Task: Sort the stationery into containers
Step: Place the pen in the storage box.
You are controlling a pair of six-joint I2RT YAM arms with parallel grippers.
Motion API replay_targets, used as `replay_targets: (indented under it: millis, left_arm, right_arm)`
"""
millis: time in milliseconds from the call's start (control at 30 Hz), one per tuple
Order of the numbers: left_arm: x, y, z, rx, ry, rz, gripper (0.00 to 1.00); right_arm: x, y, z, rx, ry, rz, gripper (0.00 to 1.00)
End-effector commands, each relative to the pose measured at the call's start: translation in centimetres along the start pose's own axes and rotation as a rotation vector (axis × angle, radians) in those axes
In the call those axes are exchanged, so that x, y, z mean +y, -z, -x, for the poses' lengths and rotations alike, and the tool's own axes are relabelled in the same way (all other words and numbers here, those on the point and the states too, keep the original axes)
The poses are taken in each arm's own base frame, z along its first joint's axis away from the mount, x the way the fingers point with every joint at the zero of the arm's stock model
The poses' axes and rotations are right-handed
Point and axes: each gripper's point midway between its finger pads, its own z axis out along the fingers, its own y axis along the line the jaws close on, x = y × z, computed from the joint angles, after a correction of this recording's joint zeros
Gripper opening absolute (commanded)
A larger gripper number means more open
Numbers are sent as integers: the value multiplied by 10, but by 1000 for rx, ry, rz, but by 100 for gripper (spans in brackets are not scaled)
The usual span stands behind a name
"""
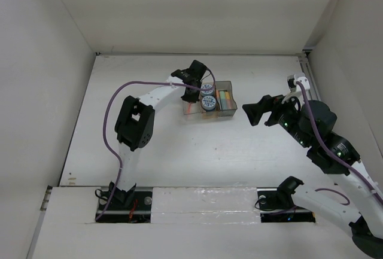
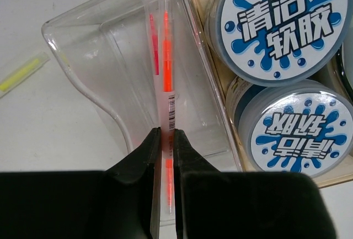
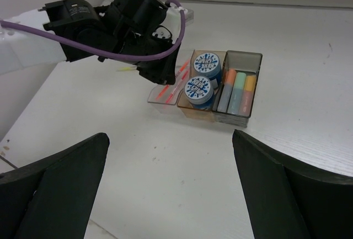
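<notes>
Left claw (image 2: 165, 135) clamped on the orange pen (image 2: 165, 57), pointing into the clear bin (image 2: 71, 29) beside the red pen (image 2: 154, 46); placing step, next probably needing release, right claw (image 3: 170, 139) wide, empty.

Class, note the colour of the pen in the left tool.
The pen is orange-red; the left wrist view shows it best.

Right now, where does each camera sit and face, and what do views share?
Top external: above, behind the bases, looking down on the table; both arms show.
Left wrist: on the left arm, looking down past fingers shut on an orange pen over the clear bin.
Right wrist: on the right arm, facing left across the table; open fingers frame it.
Shared: all see bins and tubs.
</notes>
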Motion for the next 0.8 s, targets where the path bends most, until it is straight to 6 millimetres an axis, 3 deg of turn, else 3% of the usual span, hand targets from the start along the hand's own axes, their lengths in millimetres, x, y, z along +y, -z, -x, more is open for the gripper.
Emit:
replay_targets:
  millis: [0,267,467,600,700,767]
  left_arm:
    - [-3,8,19,-53,22,2,0]
    - [6,14,36,-72,62,-35,1]
    - [2,18,33,-68,61,-65,35]
    - [-1,22,34,-70,52,-88,47]
    - [-1,38,42,-105,57,-98,48]
    - [1,51,50,-137,83,-95,63]
  right_arm:
    - [4,2,15,-56,-4,22,100]
    - [5,1,10,-44,-2,28,100]
    - [6,-1,8,-33,0,34,100]
    - [6,-1,8,-33,0,34,100]
    - [6,-1,8,-33,0,34,100]
    - [6,-1,8,-33,0,34,100]
